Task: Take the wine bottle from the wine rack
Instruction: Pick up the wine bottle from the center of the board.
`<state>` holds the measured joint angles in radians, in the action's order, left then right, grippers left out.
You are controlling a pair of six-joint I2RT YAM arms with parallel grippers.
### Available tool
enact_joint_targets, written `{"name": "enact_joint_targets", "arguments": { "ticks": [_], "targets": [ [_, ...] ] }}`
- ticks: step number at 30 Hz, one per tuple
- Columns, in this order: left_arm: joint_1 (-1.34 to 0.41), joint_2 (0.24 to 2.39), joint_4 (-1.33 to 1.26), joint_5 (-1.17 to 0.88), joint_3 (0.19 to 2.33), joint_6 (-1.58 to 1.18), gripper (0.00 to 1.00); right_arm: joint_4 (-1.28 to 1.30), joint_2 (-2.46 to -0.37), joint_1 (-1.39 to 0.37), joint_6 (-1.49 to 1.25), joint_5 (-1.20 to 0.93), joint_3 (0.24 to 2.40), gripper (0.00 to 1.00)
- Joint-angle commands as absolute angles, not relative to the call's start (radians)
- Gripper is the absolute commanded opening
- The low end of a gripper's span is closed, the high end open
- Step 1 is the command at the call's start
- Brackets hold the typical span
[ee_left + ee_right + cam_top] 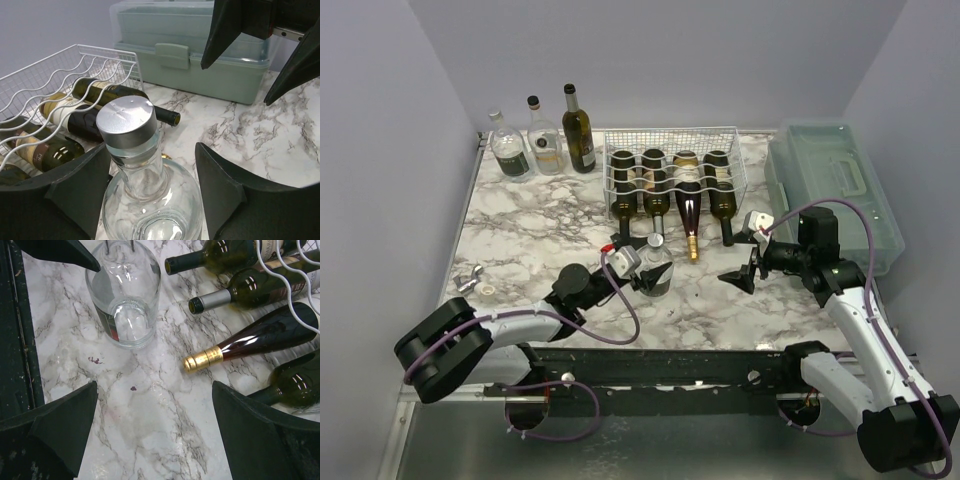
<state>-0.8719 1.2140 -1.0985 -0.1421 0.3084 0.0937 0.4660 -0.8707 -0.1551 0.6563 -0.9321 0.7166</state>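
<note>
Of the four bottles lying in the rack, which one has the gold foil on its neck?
The third bottle from the left in the wine rack: dark red glass, gold foil capsule; its neck sticks out furthest.

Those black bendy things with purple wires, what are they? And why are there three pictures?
They are two robot arms, bolted to the near edge of a marble table. One picture comes from a camera above. The other two come from small cameras on the wrists, so you see black fingers at the edges. On the table is a white wire rack with four wine bottles lying in it. Three more bottles stand at the back left, and a pale green plastic box sits on the right. The left fingers are spread on either side of a clear glass bottle with a silver cap, standing upright on the table. The right fingers are open and hold nothing.
</note>
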Motion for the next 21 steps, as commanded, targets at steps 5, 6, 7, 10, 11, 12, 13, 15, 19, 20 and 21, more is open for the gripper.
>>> {"name": "enact_joint_targets", "arguments": {
  "ticks": [5,6,7,10,11,12,13,15,19,20,21],
  "targets": [
    [-0.867,1.313,-1.291,-0.133,0.307,0.049,0.62,0.49,-0.87,-0.15,0.673,-0.932,0.707,0.99],
    [-0.867,1.322,-1.302,-0.127,0.308,0.048,0.61,0.489,-0.872,-0.15,0.673,-0.933,0.706,0.99],
    [-0.867,1.334,-1.313,-0.125,0.308,0.046,0.59,0.489,-0.872,-0.15,0.672,-0.931,0.707,1.0],
    [-0.866,1.359,-1.336,-0.121,0.31,0.042,0.56,0.489,-0.874,-0.15,0.672,-0.931,0.706,1.0],
    [-0.866,1.366,-1.338,-0.119,0.311,0.043,0.54,0.489,-0.874,-0.151,0.672,-0.931,0.707,0.99],
    [-0.865,1.372,-1.342,-0.111,0.311,0.043,0.53,0.489,-0.874,-0.15,0.672,-0.929,0.706,1.0],
    [-0.866,1.378,-1.348,-0.106,0.31,0.043,0.5,0.489,-0.875,-0.149,0.672,-0.93,0.706,0.99],
    [-0.865,1.387,-1.363,-0.1,0.305,0.043,0.47,0.489,-0.875,-0.15,0.673,-0.929,0.706,1.0],
    [-0.865,1.397,-1.374,-0.095,0.301,0.046,0.33,0.49,-0.875,-0.15,0.673,-0.929,0.707,1.0],
    [-0.865,1.398,-1.374,-0.096,0.298,0.047,0.26,0.489,-0.875,-0.15,0.674,-0.929,0.707,0.99],
    [-0.865,1.397,-1.376,-0.098,0.295,0.049,0.2,0.489,-0.874,-0.15,0.674,-0.929,0.706,0.99]
  ]
}}
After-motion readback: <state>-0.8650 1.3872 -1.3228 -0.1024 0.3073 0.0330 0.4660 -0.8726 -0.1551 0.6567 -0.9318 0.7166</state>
